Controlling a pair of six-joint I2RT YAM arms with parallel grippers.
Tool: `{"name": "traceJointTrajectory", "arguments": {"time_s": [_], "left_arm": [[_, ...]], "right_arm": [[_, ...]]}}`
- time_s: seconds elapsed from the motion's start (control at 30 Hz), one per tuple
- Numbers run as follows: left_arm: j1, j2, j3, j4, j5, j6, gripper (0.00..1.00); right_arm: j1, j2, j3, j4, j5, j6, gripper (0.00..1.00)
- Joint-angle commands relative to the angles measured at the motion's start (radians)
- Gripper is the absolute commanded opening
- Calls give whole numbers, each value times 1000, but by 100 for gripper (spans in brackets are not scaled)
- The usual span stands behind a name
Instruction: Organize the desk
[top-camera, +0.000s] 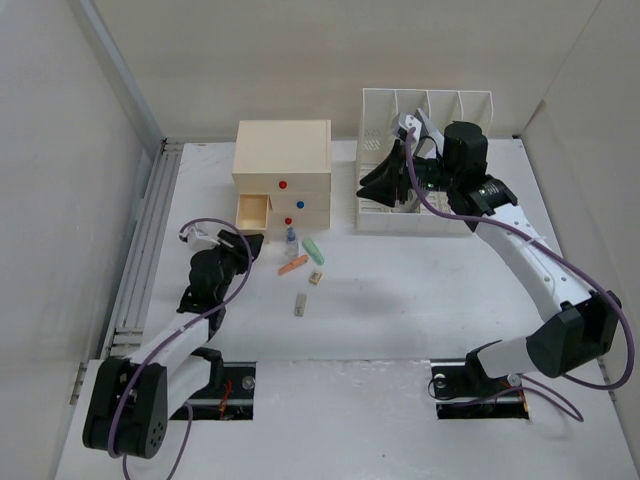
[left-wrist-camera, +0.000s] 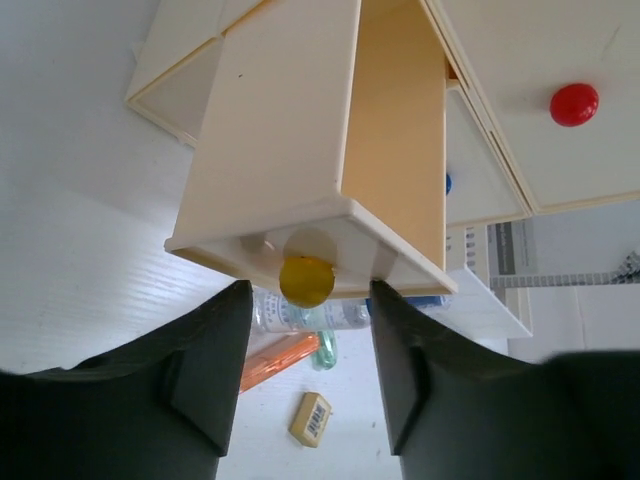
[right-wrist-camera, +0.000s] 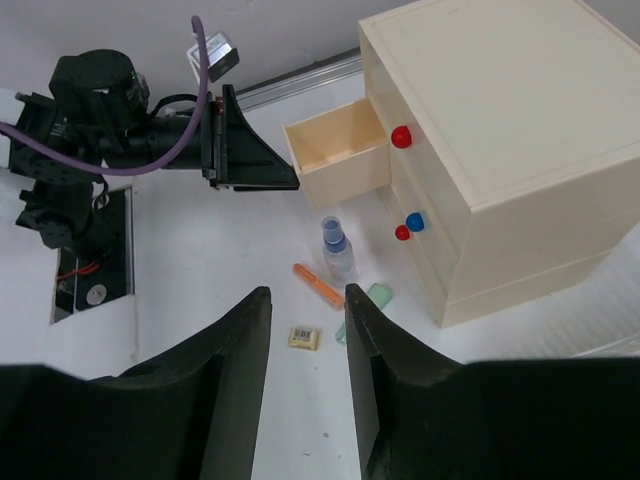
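Down at the left, the left fingers (left-wrist-camera: 215, 370) are standing released on either side of the yellow knob (left-wrist-camera: 306, 281) of the pulled-out drawer (left-wrist-camera: 290, 150), not touching it, with the white surface (left-wrist-camera: 80, 250) lying just below them. The right fingers (right-wrist-camera: 235, 380) are hanging parted and empty, high over that surface. A small tan block (left-wrist-camera: 311, 419) is showing a barcode label, its digits too small to read.

Clear bottle (left-wrist-camera: 285, 316) partly out of sight behind drawer (left-wrist-camera: 280, 130).
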Motion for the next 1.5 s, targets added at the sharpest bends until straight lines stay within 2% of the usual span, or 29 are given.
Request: {"name": "traceJointTrajectory", "arguments": {"time_s": [0.0, 0.03, 0.13, 0.17, 0.4, 0.57, 0.67, 0.73, 0.87, 0.93, 1.07, 1.2, 1.47], "left_arm": [[-4, -39, -5, -7, -8, 23, 50], [-4, -55, -5, -18, -8, 23, 64], [-4, -87, 4, -66, -17, 43, 78], [-4, -114, 14, -81, -17, 52, 79], [-44, -258, 42, -201, -26, 53, 81], [-64, -389, 126, -371, -26, 53, 82], [-73, -495, 223, -507, -16, 86, 82], [-73, -559, 342, -621, -57, 134, 83], [-73, -583, 556, -767, -179, 333, 85], [-73, -567, 628, -811, -225, 459, 86], [-73, -495, 618, -813, -258, 608, 88], [-73, -504, 584, -750, -163, 619, 89], [-62, -613, 527, -703, -172, 619, 90]], "right_arm": [[-7, 5, 1, 49, -49, -3, 41], [-7, 5, 1, 49, -49, -13, 43], [-7, 5, 1, 49, -59, -13, 44], [-7, 14, 1, 49, -60, -13, 45], [11, 23, 1, 29, -101, -73, 51], [142, 63, 62, -198, 49, -416, 54], [212, 98, 53, -232, 103, -557, 55], [249, 131, 27, -232, 103, -619, 55], [310, 157, -60, -113, 117, -748, 55], [329, 196, -72, -38, 135, -757, 55], [329, 319, 23, -37, 155, -748, 55], [338, 413, 102, -47, 177, -714, 55], [347, 560, 243, -16, 215, -602, 55]]}}
